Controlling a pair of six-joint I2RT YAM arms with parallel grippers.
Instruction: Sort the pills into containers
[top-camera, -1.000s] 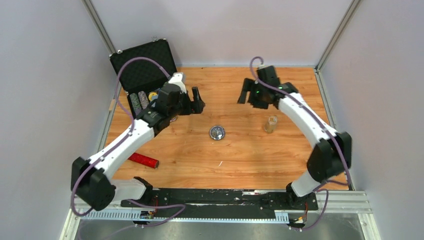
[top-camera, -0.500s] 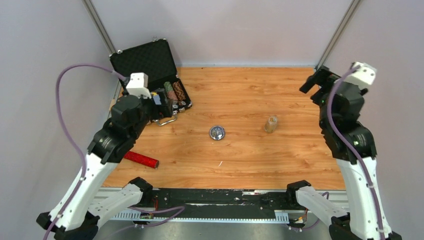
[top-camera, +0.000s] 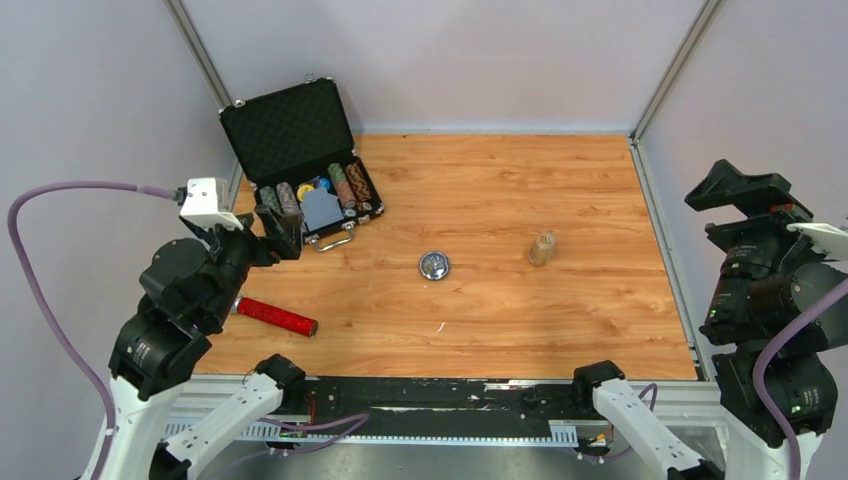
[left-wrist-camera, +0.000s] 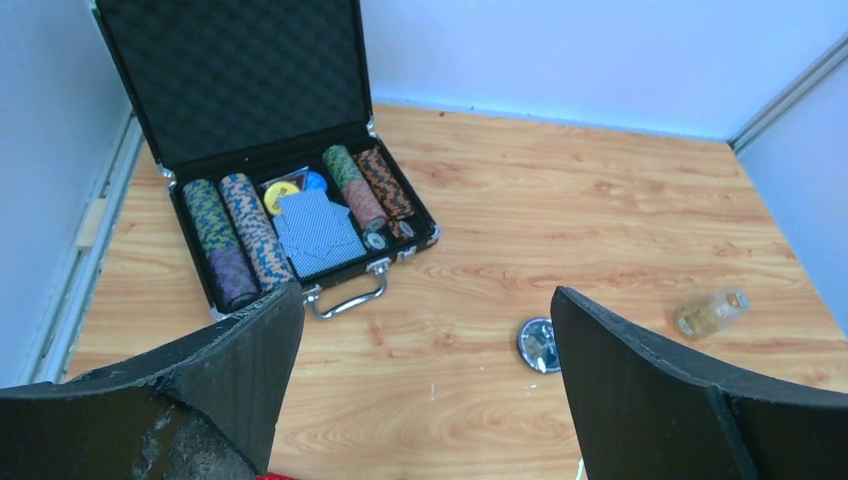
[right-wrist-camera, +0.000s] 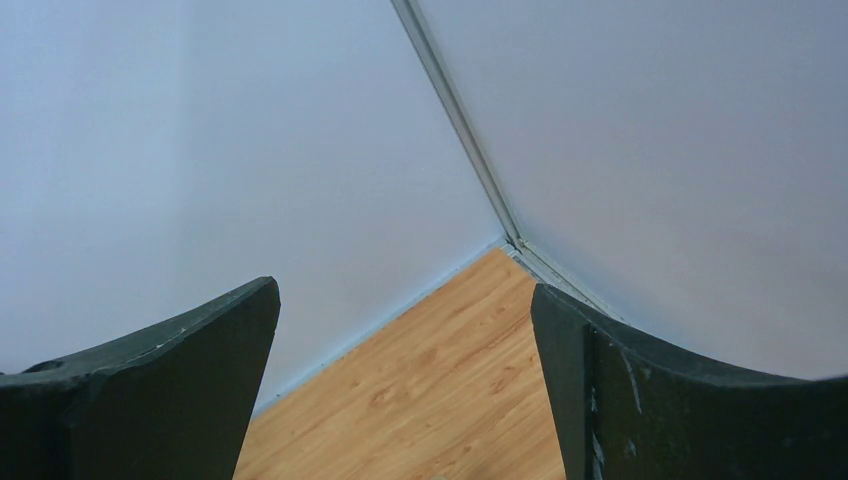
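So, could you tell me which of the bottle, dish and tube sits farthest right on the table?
The small clear bottle; the round dish sits centrally to its left, and the red tube lies far left, nearer the front.

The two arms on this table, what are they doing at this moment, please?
Nothing is being handled. The left gripper and the right gripper are both open and empty, off to the sides. The small round dish lies in the middle of the table, with a small bottle to its right. An open chip case sits at the far left, and a red tube lies nearer.
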